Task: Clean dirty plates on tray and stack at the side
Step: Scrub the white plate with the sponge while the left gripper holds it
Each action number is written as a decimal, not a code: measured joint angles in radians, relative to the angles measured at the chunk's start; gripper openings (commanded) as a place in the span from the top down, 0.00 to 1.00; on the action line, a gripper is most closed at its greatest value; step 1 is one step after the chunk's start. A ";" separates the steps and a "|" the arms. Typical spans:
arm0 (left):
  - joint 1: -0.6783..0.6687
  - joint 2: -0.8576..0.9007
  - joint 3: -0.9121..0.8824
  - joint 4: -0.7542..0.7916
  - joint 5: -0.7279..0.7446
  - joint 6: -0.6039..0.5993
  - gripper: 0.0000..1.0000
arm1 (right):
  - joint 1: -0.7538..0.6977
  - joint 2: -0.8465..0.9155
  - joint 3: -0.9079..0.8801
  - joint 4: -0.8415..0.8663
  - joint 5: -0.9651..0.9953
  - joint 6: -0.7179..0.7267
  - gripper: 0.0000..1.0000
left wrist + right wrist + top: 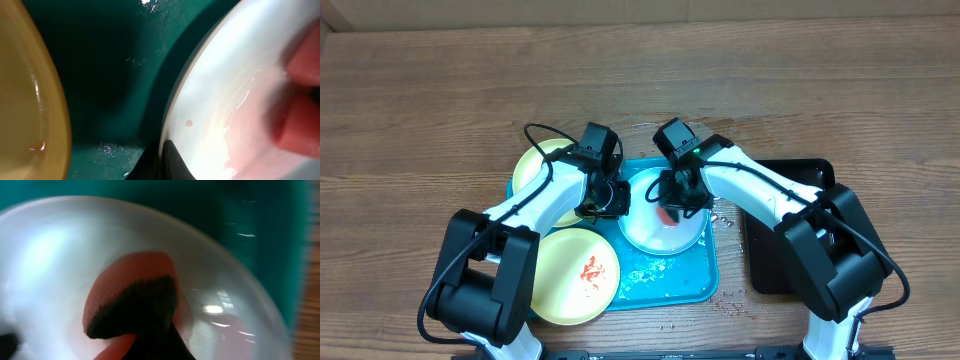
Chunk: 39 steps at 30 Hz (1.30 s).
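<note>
A pale blue-white plate (655, 232) lies in the turquoise tray (665, 282), wet and streaked pink. My left gripper (611, 199) is shut on its left rim, and in the left wrist view the dark fingertips (167, 161) pinch the plate (220, 100) at its edge. My right gripper (673, 203) is shut on a red sponge (670, 213) pressed onto the plate's middle. The right wrist view shows the sponge (130, 287), dark scouring side up, on the plate (45, 255). A yellow plate (575, 277) with a red sauce smear sits at the front left. Another yellow plate (534, 165) lies at the back left.
A smaller black tray (766, 265) stands to the right of the turquoise one, under my right arm. Water drops lie on the wooden table (440, 100) near the tray's right edge. Both yellow plates overlap the turquoise tray's left side.
</note>
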 measured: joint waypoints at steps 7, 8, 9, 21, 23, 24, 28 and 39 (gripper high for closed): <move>0.000 0.001 0.000 0.000 0.006 0.000 0.96 | 0.001 0.000 0.009 -0.136 0.119 -0.058 0.96; 0.000 0.001 0.000 0.000 0.007 0.000 0.96 | 0.006 0.000 0.010 -0.137 0.117 -0.094 0.96; 0.000 0.001 0.000 0.000 0.008 0.000 0.96 | 0.011 0.000 0.010 -0.137 0.110 -0.148 0.96; 0.000 0.001 0.000 -0.009 0.003 0.000 0.96 | 0.143 0.015 0.015 -0.119 -0.272 -0.389 0.96; 0.001 0.001 0.000 -0.011 0.002 0.000 0.96 | 0.145 0.023 0.015 -0.094 -0.321 -0.352 0.96; 0.001 0.001 0.000 -0.011 0.002 0.000 0.96 | 0.140 0.025 0.014 -0.072 -0.340 -0.326 0.96; 0.002 0.001 0.000 -0.013 0.002 0.000 0.96 | 0.123 0.032 0.011 0.024 -0.367 -0.209 0.96; 0.002 0.001 0.001 -0.014 0.003 0.000 0.96 | 0.051 0.032 0.011 0.186 -0.220 0.100 0.96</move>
